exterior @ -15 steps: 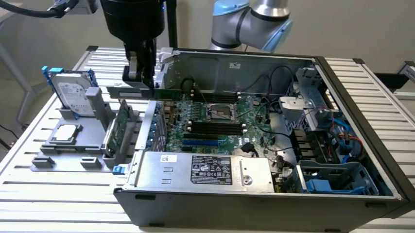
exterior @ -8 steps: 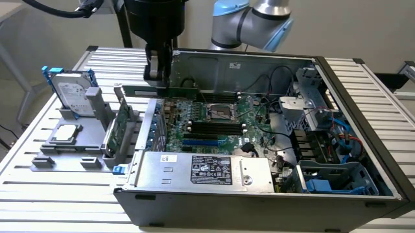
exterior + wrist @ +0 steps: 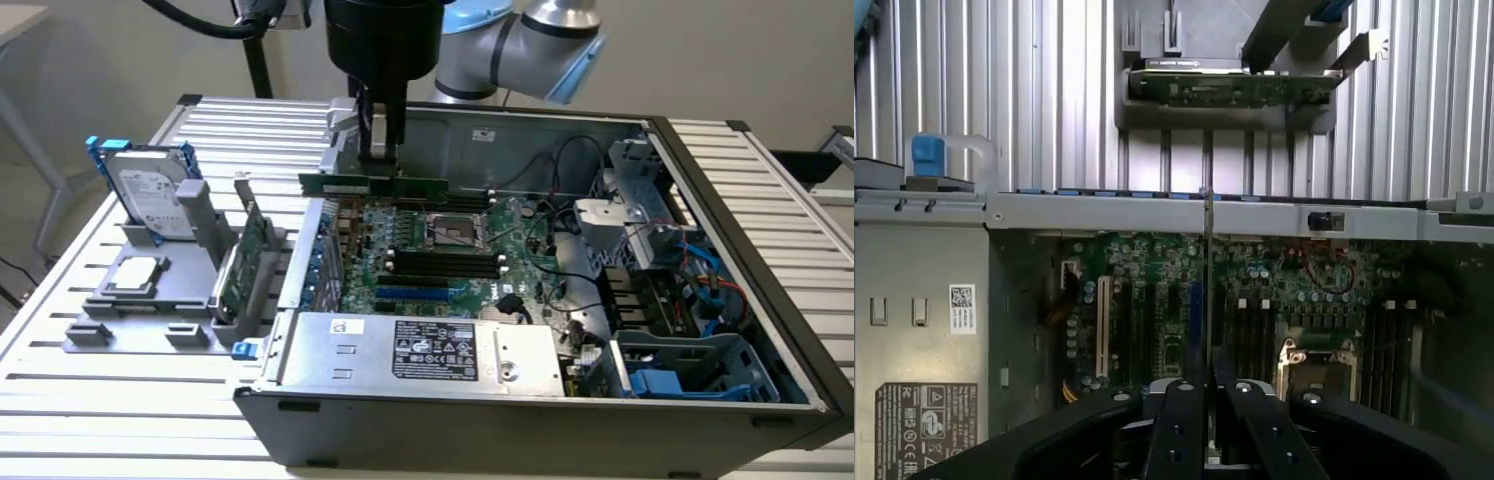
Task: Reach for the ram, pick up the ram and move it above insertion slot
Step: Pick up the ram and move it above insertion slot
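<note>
A Universal Robots arm holds the ram [image 3: 376,184] level above the motherboard [image 3: 441,250] of an open computer case [image 3: 534,400], which lies on a ribbed metal counter [image 3: 107,400]. The gripper [image 3: 378,165] hangs straight down near the case's far wall, its jaws closed narrowly on the top edge of the thin green stick; the stick sits clear of the board, over the area just behind the row of black memory slots [image 3: 434,262]. From the wrist view, the ram [image 3: 1208,270] appears edge-on as a thin vertical line running out from between the two dark fingers [image 3: 1179,430], with the board's slots and processor socket [image 3: 1319,365] beneath. On the counter beside the case, toward the exterior view's left, a grey fixture [image 3: 160,290] carries a silver hard drive [image 3: 150,190] standing upright and a lower green expansion card [image 3: 240,270] with a metal bracket.
</note>
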You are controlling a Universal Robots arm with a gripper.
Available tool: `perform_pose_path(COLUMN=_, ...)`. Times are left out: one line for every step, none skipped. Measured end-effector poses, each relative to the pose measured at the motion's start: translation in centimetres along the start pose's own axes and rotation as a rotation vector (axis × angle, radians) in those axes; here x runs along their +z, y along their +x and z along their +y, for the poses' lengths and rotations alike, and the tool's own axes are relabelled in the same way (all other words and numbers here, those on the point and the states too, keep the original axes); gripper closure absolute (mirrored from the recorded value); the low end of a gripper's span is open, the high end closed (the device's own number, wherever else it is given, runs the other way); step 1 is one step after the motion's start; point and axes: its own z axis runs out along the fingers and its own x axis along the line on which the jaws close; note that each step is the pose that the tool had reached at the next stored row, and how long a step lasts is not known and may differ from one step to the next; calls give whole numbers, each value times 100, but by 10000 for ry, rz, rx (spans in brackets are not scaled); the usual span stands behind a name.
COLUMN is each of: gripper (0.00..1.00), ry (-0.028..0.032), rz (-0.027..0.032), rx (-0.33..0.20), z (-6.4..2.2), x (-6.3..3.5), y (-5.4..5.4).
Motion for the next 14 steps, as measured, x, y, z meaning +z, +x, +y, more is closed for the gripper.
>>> perform_pose_path(gripper=86, ry=-2, rz=-5, rx=0, z=-45, x=-1, y=-5)
perform_pose_path(gripper=86, ry=-3, rz=-8, rx=1, z=-90, x=-1, y=-10)
perform_pose_path(gripper=86, ry=-3, rz=-11, rx=0, z=-134, x=0, y=-18)
perform_pose_path(gripper=86, ry=-3, rz=-12, rx=-1, z=-176, x=3, y=-28)
perform_pose_path(gripper=86, ry=-2, rz=-13, rx=0, z=-213, x=7, y=-43)
perform_pose_path(gripper=86, ry=-2, rz=-12, rx=0, z=-245, x=12, y=-61)
perform_pose_path(gripper=86, ry=-2, rz=-11, rx=0, z=-276, x=17, y=-80)
perform_pose_path(gripper=86, ry=-3, rz=-12, rx=0, z=-303, x=23, y=-101)
perform_pose_path(gripper=86, ry=-2, rz=-12, rx=0, z=-331, x=29, y=-126)
perform_pose_path(gripper=86, ry=-2, rz=-12, rx=0, z=-357, x=35, y=-147)
perform_pose_path(gripper=86, ry=-2, rz=-12, rx=0, z=-383, x=40, y=-168)
perform_pose_path(gripper=86, ry=-3, rz=-12, rx=0, z=-411, x=45, y=-190)
perform_pose_path(gripper=86, ry=-2, rz=-12, rx=0, z=-438, x=51, y=-211)
perform_pose_path(gripper=86, ry=-2, rz=-12, rx=0, z=-469, x=57, y=-234)
